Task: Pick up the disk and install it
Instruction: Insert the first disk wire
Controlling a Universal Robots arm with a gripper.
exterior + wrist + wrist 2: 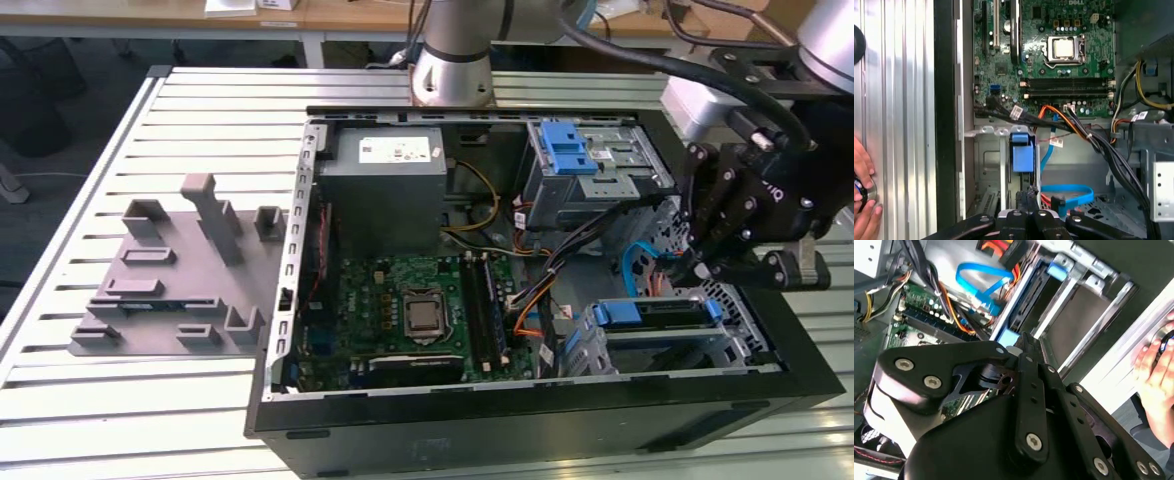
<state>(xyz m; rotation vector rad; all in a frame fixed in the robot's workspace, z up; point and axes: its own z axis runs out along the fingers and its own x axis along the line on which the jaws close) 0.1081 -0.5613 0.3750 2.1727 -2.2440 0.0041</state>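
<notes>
Hovering empty with jaws pinched together, the gripper [690, 271] sits just above the disk [654, 313], which looks already seated in its bay [674, 346] at four o'clock inside the computer case [507, 430], leaving little apparently undone.

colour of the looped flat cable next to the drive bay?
The cable is plain light blue, clearest in the second wrist view.

White sticker [400, 152], print seemingly illegible
</notes>
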